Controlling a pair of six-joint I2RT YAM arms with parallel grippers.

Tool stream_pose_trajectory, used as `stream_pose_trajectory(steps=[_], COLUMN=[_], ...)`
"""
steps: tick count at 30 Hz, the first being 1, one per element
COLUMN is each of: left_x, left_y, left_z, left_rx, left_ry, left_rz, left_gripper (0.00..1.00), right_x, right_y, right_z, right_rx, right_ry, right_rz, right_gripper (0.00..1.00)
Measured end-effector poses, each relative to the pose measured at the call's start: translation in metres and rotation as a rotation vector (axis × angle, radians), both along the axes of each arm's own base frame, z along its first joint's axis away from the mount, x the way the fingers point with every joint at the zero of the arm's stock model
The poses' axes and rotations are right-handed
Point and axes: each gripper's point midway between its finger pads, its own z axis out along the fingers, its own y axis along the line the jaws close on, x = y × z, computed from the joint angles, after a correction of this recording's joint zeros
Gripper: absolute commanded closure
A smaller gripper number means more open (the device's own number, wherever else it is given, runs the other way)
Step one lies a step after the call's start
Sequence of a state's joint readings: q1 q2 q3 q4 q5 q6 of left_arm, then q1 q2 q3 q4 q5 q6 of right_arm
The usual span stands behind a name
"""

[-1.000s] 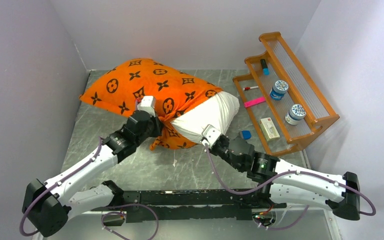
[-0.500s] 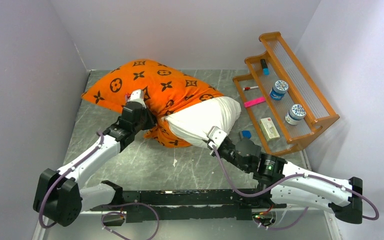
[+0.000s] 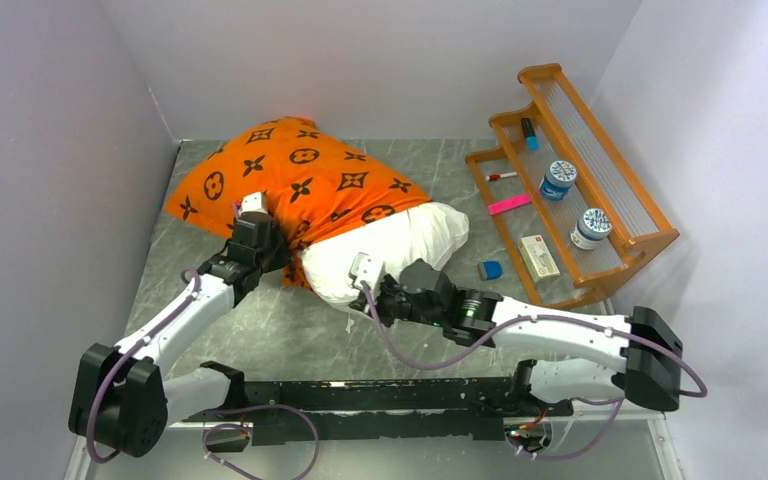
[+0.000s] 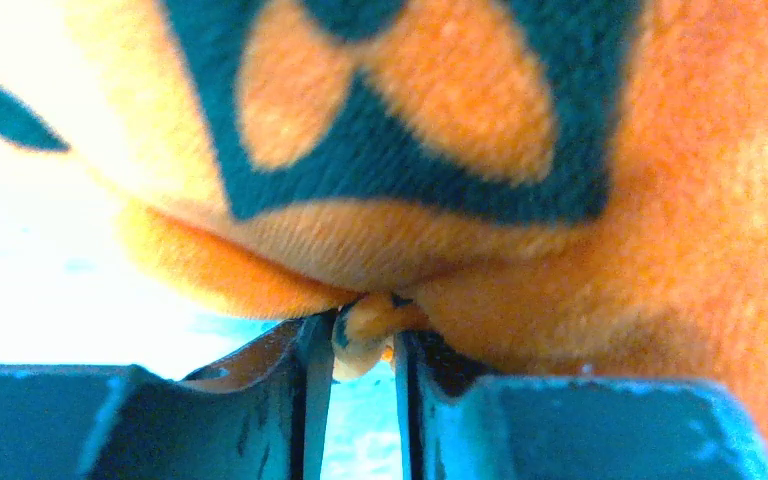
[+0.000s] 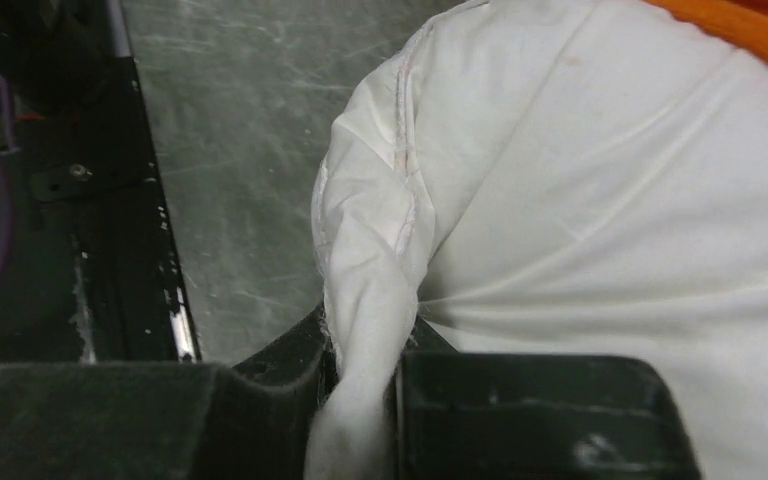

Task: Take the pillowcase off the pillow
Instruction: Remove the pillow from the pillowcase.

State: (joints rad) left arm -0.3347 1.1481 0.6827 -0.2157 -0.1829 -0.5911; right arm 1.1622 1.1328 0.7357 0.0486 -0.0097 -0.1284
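We see one pillow (image 3: 400,240) and one pillowcase (image 3: 300,180). They lie long-ways, with the orange end far left by our left gripper (image 4: 360,335) and the bare white end near right by our right gripper (image 5: 360,375). The right gripper is clamped on the pillow's white corner. The left jaws are close together with a bit of orange cloth between them, but we cannot tell if they squeeze it.

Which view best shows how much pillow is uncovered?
Top external: the pillow shows its white end bare, the rest inside the orange pillowcase. Right wrist shows a pinched corner and part of the bare white end; left wrist, only pillowcase.
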Motion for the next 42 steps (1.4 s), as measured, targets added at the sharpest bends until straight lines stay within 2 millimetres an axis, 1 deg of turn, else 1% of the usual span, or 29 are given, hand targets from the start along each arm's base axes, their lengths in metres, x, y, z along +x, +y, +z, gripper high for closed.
stream_pose_trajectory(steps=[5, 8, 10, 13, 16, 18, 19, 22, 25, 27, 29, 30, 31, 33, 35, 37, 39, 42], left_x=[-0.008, -0.012, -0.013, -0.011, -0.008, -0.008, -0.009, -0.015, -0.021, -0.025, -0.027, -0.029, -0.03, -0.033, -0.035, -0.036, -0.037, -0.038], left_y=[0.024, 0.035, 0.038, 0.041, 0.041, 0.041, 0.041, 0.039, 0.031, 0.025, 0.021, 0.018, 0.016, 0.012, 0.008, 0.004, 0.0, -0.005], left_z=[0.01, 0.028, 0.043, 0.076, 0.108, 0.122, 0.125, 0.126, 0.124, 0.122, 0.12, 0.119, 0.118, 0.117, 0.118, 0.12, 0.122, 0.123], left_rx=[0.068, 0.098, 0.108, 0.11, 0.127, 0.144, 0.152, 0.174, 0.177, 0.173, 0.17, 0.168, 0.168, 0.163, 0.159, 0.15, 0.142, 0.135], left_ry=[-0.014, -0.049, -0.085, -0.174, -0.251, -0.287, -0.297, -0.308, -0.322, -0.326, -0.328, -0.33, -0.331, -0.334, -0.34, -0.352, -0.362, -0.373], left_rz=[0.059, 0.076, 0.074, 0.068, 0.046, 0.023, 0.01, -0.042, -0.114, -0.162, -0.2, -0.225, -0.24, -0.266, -0.297, -0.32, -0.343, -0.379], left_gripper=[0.45, 0.36, 0.31, 0.24, 0.2, 0.18, 0.17, 0.14, 0.12, 0.1, 0.08, 0.07, 0.06, 0.05, 0.04, 0.04, 0.04, 0.04], right_x=[-0.005, -0.008, -0.008, -0.009, -0.008, -0.005, -0.003, 0.011, 0.034, 0.06, 0.084, 0.099, 0.107, 0.126, 0.141, 0.152, 0.16, 0.166], right_y=[0.032, 0.045, 0.047, 0.047, 0.038, 0.031, 0.027, 0.012, -0.007, -0.029, -0.051, -0.066, -0.076, -0.102, -0.126, -0.142, -0.154, -0.158], right_z=[0.0, 0.008, 0.014, 0.023, 0.03, 0.037, 0.041, 0.055, 0.066, 0.073, 0.078, 0.079, 0.079, 0.073, 0.061, 0.048, 0.033, 0.016], right_rx=[-0.002, 0.006, 0.011, 0.021, 0.03, 0.048, 0.057, 0.087, 0.12, 0.149, 0.176, 0.195, 0.207, 0.238, 0.266, 0.283, 0.292, 0.293], right_ry=[0.08, 0.109, 0.12, 0.141, 0.171, 0.184, 0.187, 0.191, 0.193, 0.203, 0.209, 0.215, 0.222, 0.248, 0.296, 0.339, 0.388, 0.447], right_rz=[0.067, 0.103, 0.116, 0.137, 0.149, 0.149, 0.144, 0.103, 0.024, -0.074, -0.174, -0.238, -0.283, -0.387, -0.488, -0.563, -0.623, -0.655], right_gripper=[0.58, 0.47, 0.4, 0.32, 0.26, 0.23, 0.22, 0.19, 0.13, 0.07, 0.05, 0.05, 0.04, 0.04, 0.04, 0.04, 0.04, 0.04])
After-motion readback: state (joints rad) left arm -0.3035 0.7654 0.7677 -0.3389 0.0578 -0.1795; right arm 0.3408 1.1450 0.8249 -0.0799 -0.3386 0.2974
